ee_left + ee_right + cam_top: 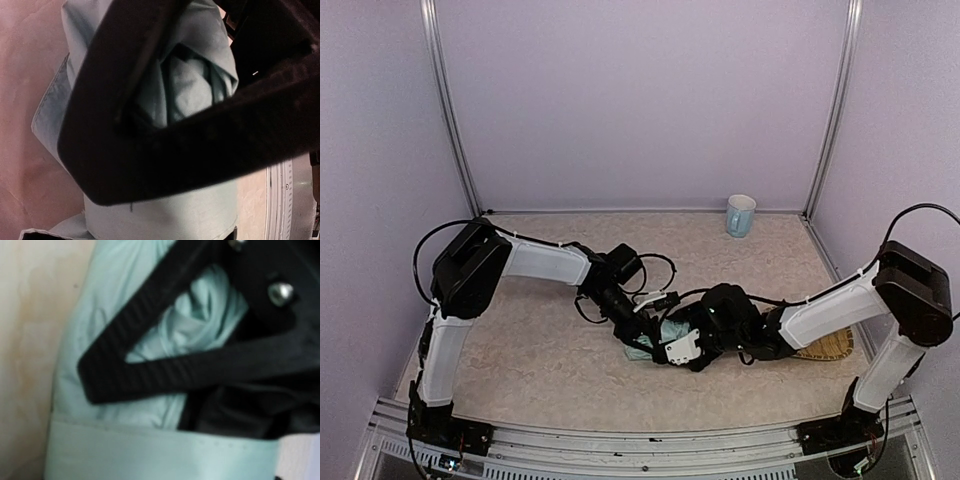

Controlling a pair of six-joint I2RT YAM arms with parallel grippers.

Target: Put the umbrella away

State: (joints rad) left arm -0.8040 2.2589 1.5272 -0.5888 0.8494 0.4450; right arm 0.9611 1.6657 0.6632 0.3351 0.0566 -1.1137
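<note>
Beige mottled tabletop (540,370), lilac walls; the folding umbrella of pale mint-blue fabric (667,330) lies bundled well toward the arm bases from the pale blue ceramic mug (741,215), long axis roughly side to side. Left gripper (638,328) sits at the end farther from the mug, apparently pinched onto bunched fabric. Right gripper (692,345) rests on the nearer end, its spread unreadable.
</note>
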